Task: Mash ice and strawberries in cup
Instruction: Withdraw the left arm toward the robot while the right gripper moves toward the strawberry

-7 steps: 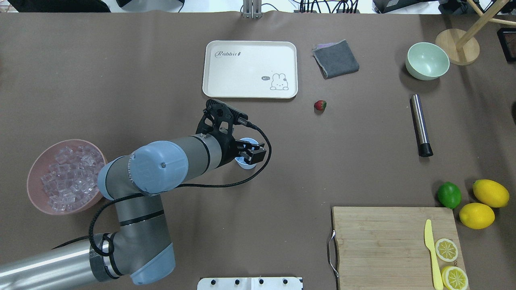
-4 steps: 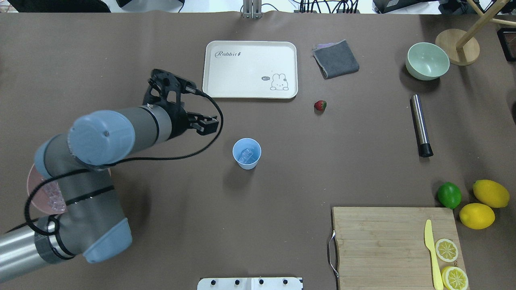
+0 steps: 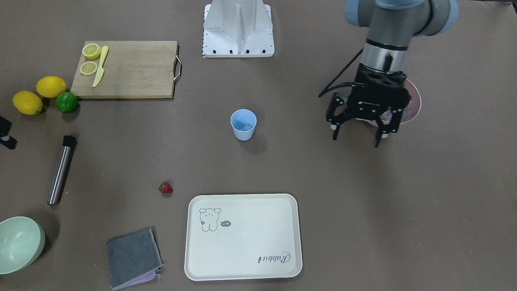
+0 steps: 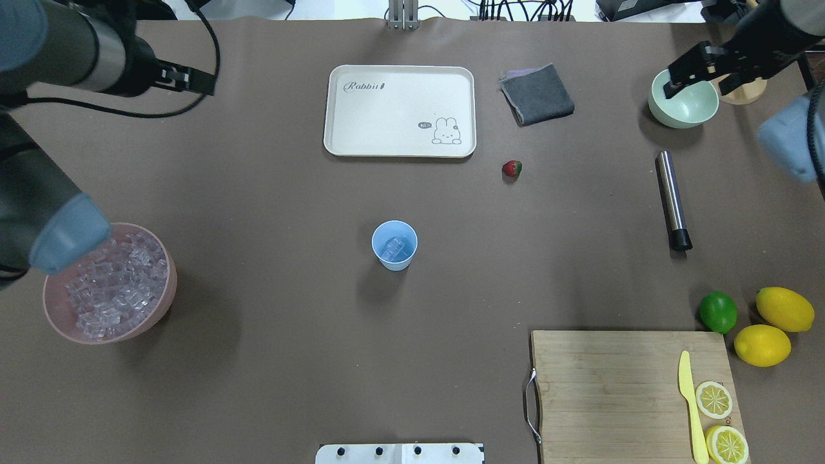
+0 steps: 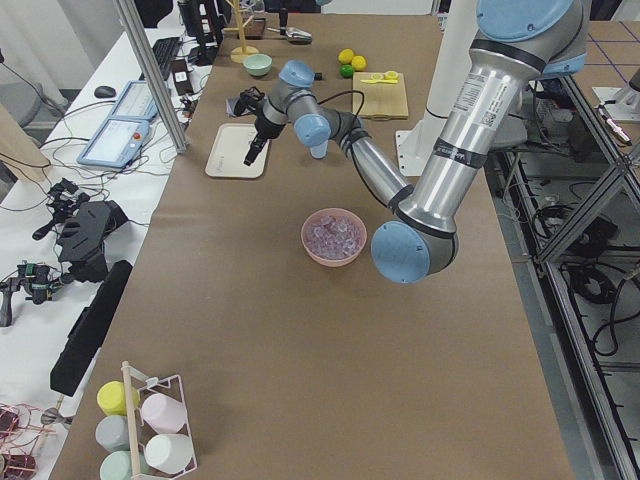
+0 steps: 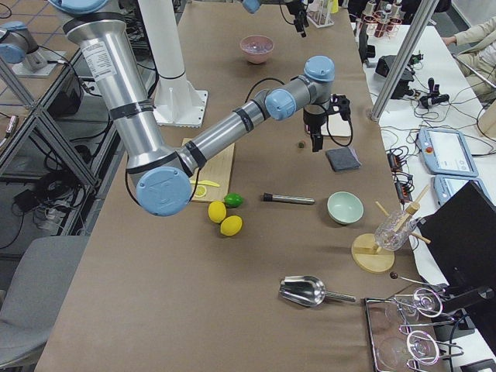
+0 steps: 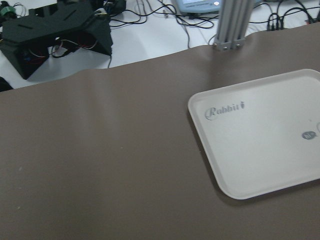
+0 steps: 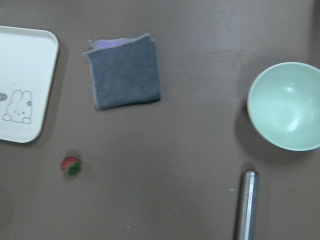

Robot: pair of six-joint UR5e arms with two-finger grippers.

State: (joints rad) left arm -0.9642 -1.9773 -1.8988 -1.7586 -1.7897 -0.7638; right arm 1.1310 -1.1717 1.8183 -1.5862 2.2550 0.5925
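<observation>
Nearest the robot, on its right, a wooden cutting board (image 4: 612,386) is lying flat on the worktop (image 4: 290,361). On its left, a pink bowl (image 4: 169,283) is sitting heaped with ice (image 4: 109,290).

Further out, at the middle of the worktop, the cup (image 4: 396,263) is standing upright with its mouth facing up. It is holding a few cubes of the ice at its bottom and is well apart from everything else.

Beyond it and toward the robot's right, the strawberry (image 4: 512,169) is lying on its side on the bare worktop, just off the cream tray's (image 4: 399,80) near corner. Its green cap is pointing toward the robot's right and slightly back toward the robot.

Further right, a steel rod (image 4: 670,193) is lying with its long axis running near to far, its black end toward the robot.

The left tool (image 3: 356,137) is hanging in the air with its fingers (image 3: 334,135) spread wide, gripping nothing. In the front view it is showing before the pink bowl.

At the far right, the right tool (image 4: 693,67) is hovering over the worktop near a pale green bowl (image 4: 683,106). It is spread wide.
</observation>
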